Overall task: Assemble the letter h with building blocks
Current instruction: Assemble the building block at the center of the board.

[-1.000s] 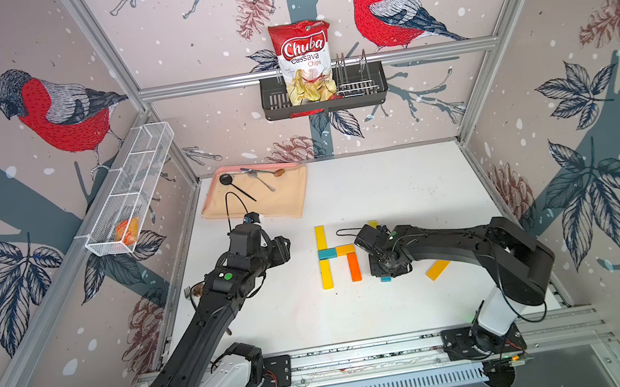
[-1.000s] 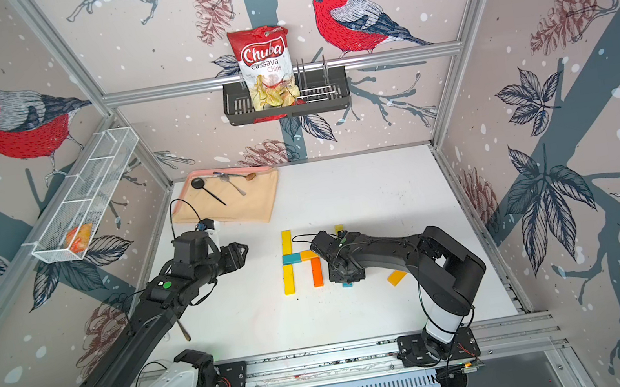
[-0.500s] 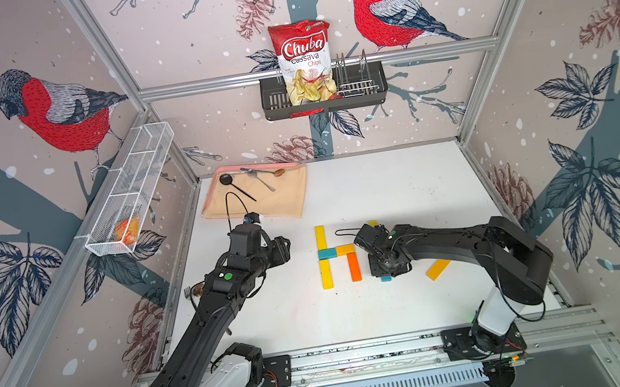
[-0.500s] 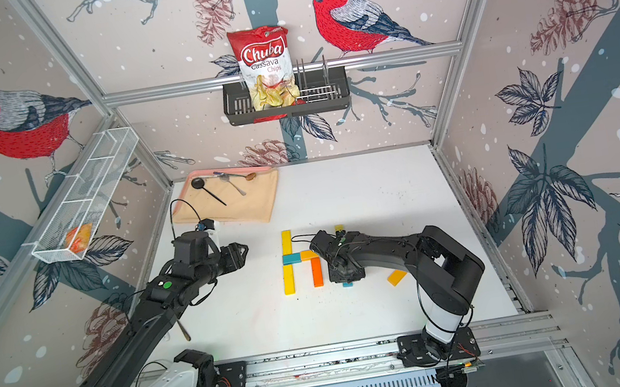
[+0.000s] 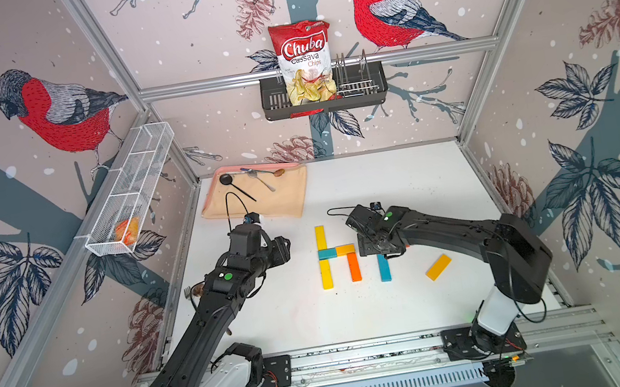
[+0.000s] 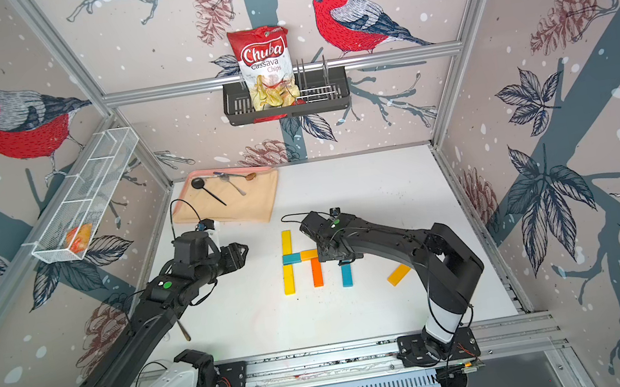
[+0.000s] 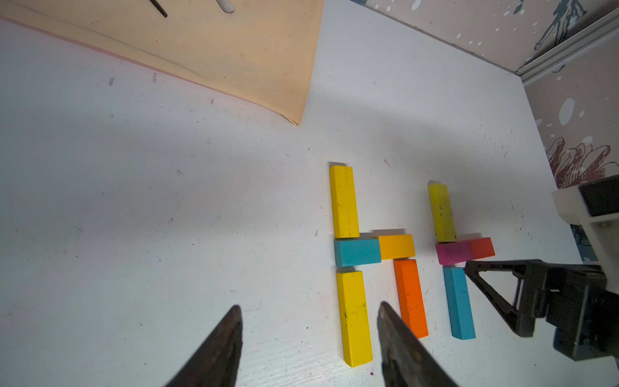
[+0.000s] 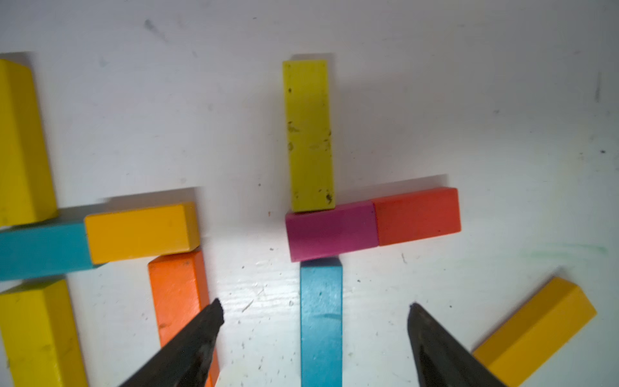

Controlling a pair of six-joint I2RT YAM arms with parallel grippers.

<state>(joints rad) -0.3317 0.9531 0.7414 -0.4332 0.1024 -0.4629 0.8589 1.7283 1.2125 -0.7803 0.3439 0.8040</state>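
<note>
Five building blocks lie as a lower-case h: two yellow (image 5: 320, 237) (image 5: 326, 274), a teal (image 5: 326, 254), an amber (image 5: 345, 249) and an orange (image 5: 354, 266). To its right a lime-yellow block (image 8: 310, 134), a magenta (image 8: 331, 233), a red (image 8: 417, 216) and a teal block (image 8: 321, 351) lie joined. My right gripper (image 8: 315, 311) stands open astride that teal block (image 5: 384, 267), with a gap on both sides. A loose amber block (image 5: 438, 266) lies further right. My left gripper (image 7: 310, 306) hovers open and empty left of the h (image 5: 283, 247).
A beige cloth (image 5: 284, 198) with spoons lies at the back left of the table. On the back wall hangs a black rack (image 5: 367, 87) with a chips bag. A white wire basket (image 5: 128, 199) hangs on the left wall. A fork (image 5: 192, 291) lies by the left edge.
My right gripper has opened and let go of the teal block, which now lies on the table below the magenta one. The left arm has not moved.
</note>
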